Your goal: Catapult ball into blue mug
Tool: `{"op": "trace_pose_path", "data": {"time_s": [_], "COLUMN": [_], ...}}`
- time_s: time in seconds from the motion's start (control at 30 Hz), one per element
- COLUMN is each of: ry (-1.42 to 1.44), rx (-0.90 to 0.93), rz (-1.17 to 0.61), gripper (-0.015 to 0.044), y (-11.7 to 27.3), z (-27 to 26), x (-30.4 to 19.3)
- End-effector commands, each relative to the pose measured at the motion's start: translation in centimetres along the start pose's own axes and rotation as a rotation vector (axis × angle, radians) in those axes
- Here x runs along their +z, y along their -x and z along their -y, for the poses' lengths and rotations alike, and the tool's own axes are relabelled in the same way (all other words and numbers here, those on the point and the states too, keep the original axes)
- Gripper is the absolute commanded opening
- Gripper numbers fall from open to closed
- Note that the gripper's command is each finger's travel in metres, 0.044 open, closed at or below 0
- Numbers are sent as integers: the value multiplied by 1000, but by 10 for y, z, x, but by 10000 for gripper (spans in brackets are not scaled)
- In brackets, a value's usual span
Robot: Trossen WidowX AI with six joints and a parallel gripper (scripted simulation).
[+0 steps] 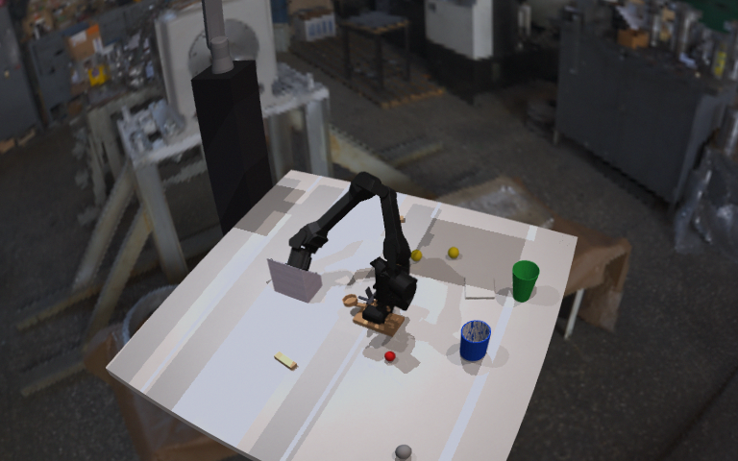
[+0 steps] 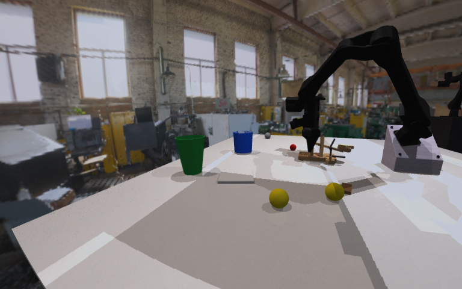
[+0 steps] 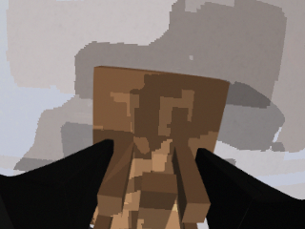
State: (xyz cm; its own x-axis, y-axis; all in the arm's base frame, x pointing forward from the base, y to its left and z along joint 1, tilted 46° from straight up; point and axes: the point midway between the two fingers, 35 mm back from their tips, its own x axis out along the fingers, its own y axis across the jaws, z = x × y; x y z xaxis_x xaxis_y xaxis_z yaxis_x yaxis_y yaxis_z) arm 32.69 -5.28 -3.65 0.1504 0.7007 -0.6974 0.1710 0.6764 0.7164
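The wooden catapult (image 1: 396,324) (image 2: 305,156) (image 3: 111,88) stands on the table. Its cup (image 1: 350,300) (image 2: 344,148) is on the side toward the robot's base, and no ball shows in it; the opposite end points roughly toward the blue mug (image 1: 473,347) (image 2: 242,142). My gripper (image 1: 381,319) (image 2: 310,149) (image 3: 155,152) points down and is shut on the catapult's two wooden side rails. The arm hides part of the catapult in the top view. A small red ball (image 1: 389,355) (image 2: 293,147) lies on the table beside the catapult. The mug stands upright.
A green cup (image 1: 524,283) (image 2: 190,156) stands beyond the mug. Two yellow balls, one (image 1: 453,253) (image 2: 278,198) near a flat pad (image 2: 236,182), lie on the far side. A grey ball (image 1: 403,450) (image 2: 267,135) and a pale block (image 1: 284,360) also lie on the table.
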Motion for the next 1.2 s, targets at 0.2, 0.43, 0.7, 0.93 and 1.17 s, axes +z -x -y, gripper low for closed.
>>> {"op": "trace_pose_path", "data": {"time_s": [0.2,0.43,0.7,0.93,1.17], "ry": [1,1,-1,-7,-6], "rx": [0,0,-7,-5,1], "rz": [0,0,2,18,6], "gripper": [79,263,440,440,440], "y": [1,1,59,89,96], "z": [0,0,3,4,3], "x": [0,0,4,3,-2]}}
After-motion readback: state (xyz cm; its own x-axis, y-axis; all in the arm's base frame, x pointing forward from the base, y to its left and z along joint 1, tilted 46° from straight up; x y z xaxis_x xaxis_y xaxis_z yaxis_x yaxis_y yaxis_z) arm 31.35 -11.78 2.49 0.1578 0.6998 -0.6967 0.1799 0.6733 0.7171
